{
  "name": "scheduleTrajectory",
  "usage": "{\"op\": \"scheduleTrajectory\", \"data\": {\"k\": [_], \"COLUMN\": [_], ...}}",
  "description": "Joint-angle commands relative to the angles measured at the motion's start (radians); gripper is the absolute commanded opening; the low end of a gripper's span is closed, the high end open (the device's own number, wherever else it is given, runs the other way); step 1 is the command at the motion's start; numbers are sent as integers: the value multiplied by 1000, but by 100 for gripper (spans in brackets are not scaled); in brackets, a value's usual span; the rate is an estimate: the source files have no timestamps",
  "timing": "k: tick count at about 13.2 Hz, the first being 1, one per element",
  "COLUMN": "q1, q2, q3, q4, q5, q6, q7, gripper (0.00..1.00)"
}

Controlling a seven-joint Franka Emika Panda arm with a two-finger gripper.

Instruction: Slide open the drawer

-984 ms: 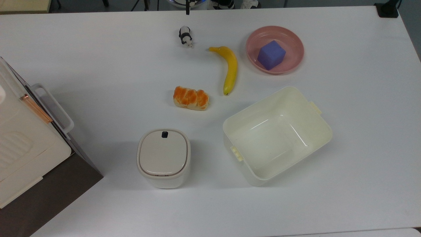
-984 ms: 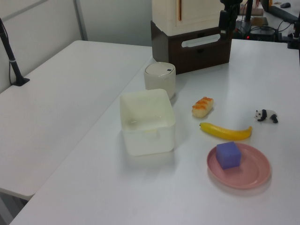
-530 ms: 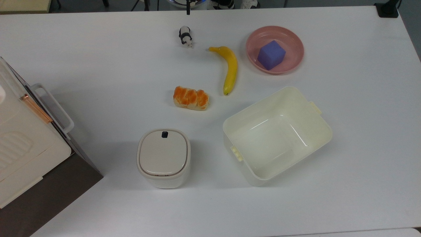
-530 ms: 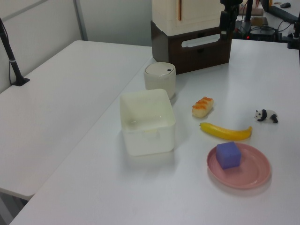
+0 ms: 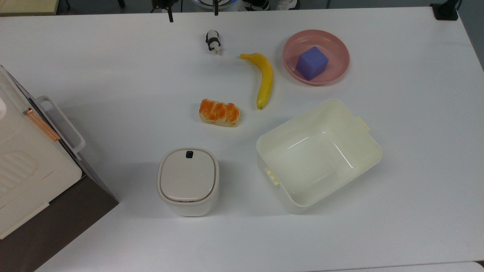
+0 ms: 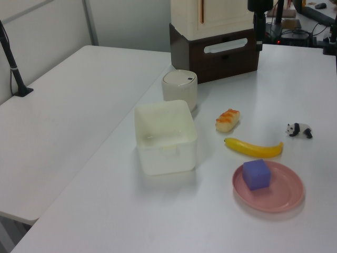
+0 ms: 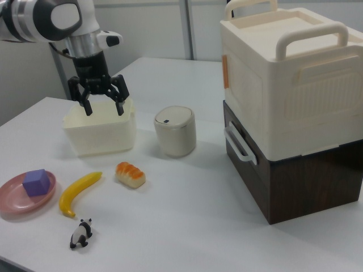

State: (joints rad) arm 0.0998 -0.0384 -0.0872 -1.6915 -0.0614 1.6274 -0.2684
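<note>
The drawer (image 7: 248,148) is sitting shut at the right of the right view, its white loop handle (image 7: 239,144) facing bare counter (image 7: 187,209). The end effector (image 7: 102,106) is hanging at the upper left of the right view, well apart from the drawer, fingers spread wide, gripping nothing, high above the table edge.

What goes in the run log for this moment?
phase: approach | black two-finger gripper: open, empty, raised | dark brown wooden drawer: closed | white loop handle: untouched
</note>
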Motion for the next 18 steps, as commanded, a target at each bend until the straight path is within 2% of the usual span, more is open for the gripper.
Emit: {"op": "scheduleTrajectory", "data": {"k": [1,6,8,10,13,15,18], "q1": [-49,-109,-132,-137,-176,-196,-216], "q2": [9,43,89,152,221,244,273], "q3": [-5,-5,-6,-5,-6,-6,-6], "q4": [-26,-51,-62,-62,-56,-54,-47], "q5": [8,2,-8,-85,-115,-161,-192], "q6": [69,187,294,385,503,567,634], "q7": [-159,-429,-533,-543,-543,-543,-542], "gripper": [100,100,100,100,100,99,99]}}
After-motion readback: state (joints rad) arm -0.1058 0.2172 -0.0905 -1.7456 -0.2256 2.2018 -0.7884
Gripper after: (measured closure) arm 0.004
